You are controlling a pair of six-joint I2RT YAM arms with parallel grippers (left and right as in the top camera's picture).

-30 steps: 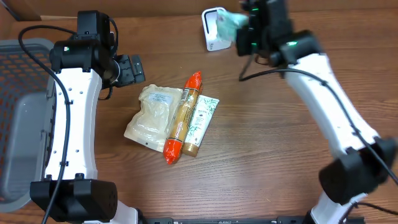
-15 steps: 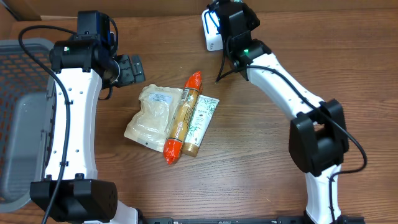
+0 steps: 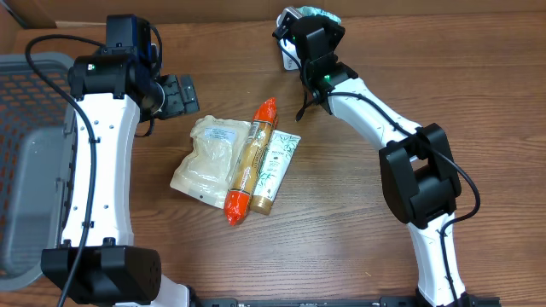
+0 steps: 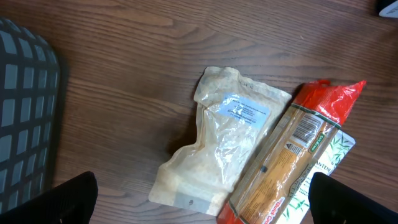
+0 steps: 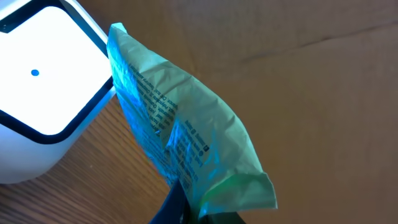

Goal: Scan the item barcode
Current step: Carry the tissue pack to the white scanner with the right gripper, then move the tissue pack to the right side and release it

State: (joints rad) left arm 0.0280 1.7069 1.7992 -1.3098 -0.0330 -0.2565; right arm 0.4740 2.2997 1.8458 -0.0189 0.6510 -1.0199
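A: The left gripper hangs wide and empty at ten o'clock of the pile. And the scan?

B: The right gripper is clamped on the packet, at one o'clock of the scanner. I'd turn its print square to the scanner's face and hold steady. A second ago the packet sat at three o'clock; the left arm hasn't moved.

A brown wooden table with dark, streaked grain fills most of the overhead and left wrist views. It is evenly lit, and the shadows on it are soft. Along its far edge stands a plain tan cardboard panel, crossed by one slanting crease. At the table's left end sits a grey plastic mesh basket with a rounded rim, partly out of view.
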